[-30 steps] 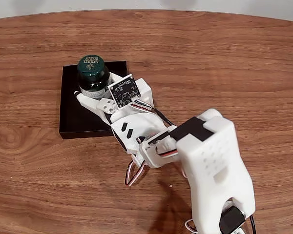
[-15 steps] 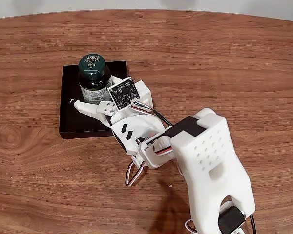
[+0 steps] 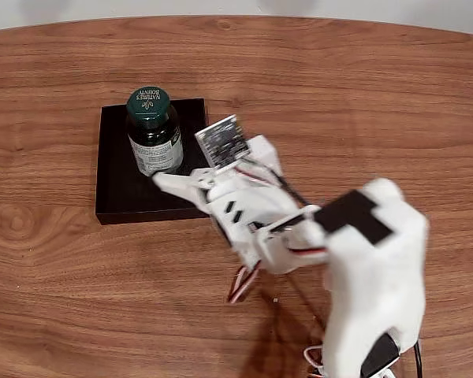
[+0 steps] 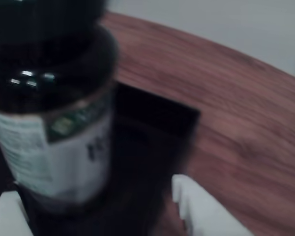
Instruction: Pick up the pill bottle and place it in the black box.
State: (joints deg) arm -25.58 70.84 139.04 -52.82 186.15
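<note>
A brown wooden table [image 3: 339,94] fills the fixed view. In its upper left the black box [image 3: 114,185] lies flat, and the pill bottle [image 3: 153,134] stands upright inside it, green cap up. The white gripper [image 3: 177,175] sits just right of the bottle, blurred. In the wrist view its fingers [image 4: 196,206] stand spread wide, gripping nothing.
</note>
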